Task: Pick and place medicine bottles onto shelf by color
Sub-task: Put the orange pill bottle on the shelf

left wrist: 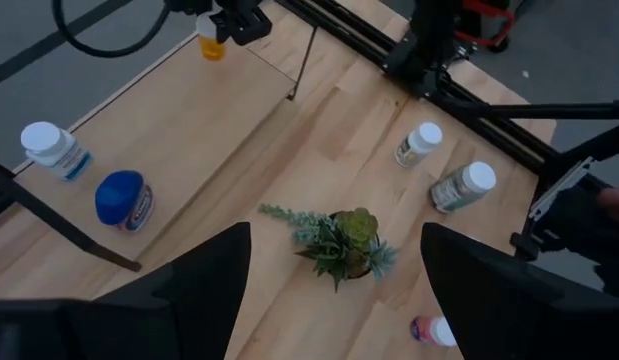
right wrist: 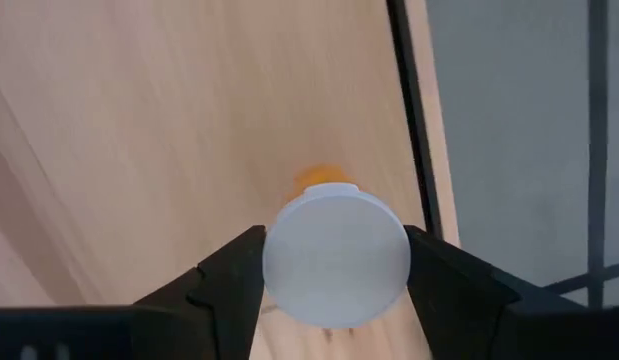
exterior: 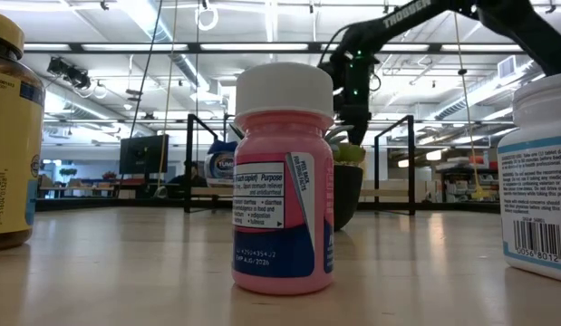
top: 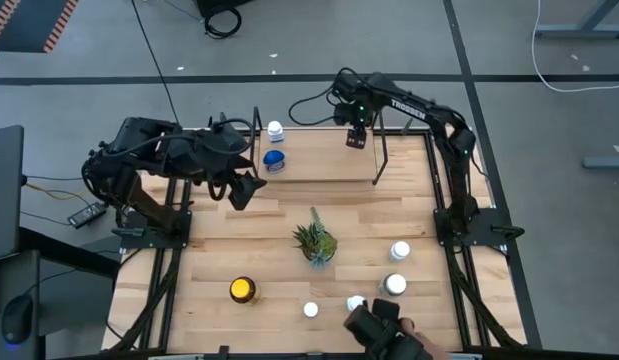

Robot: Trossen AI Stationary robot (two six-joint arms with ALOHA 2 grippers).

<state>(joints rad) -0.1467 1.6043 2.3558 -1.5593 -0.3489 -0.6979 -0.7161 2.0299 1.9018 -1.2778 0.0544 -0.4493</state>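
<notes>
Right gripper (right wrist: 334, 262) clamps an orange bottle (right wrist: 336, 258) by its white cap.
Below it lies the shelf (right wrist: 169, 120); farther off, the left gripper (left wrist: 334, 265), fingers spread wide, hangs high to one side of the plant (left wrist: 339, 243).

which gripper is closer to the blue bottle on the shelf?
Left. The left gripper hovers open well above the level of the blue bottle, off the shelf's front edge. The right gripper is over the shelf's other end, shut on an orange bottle.
</notes>
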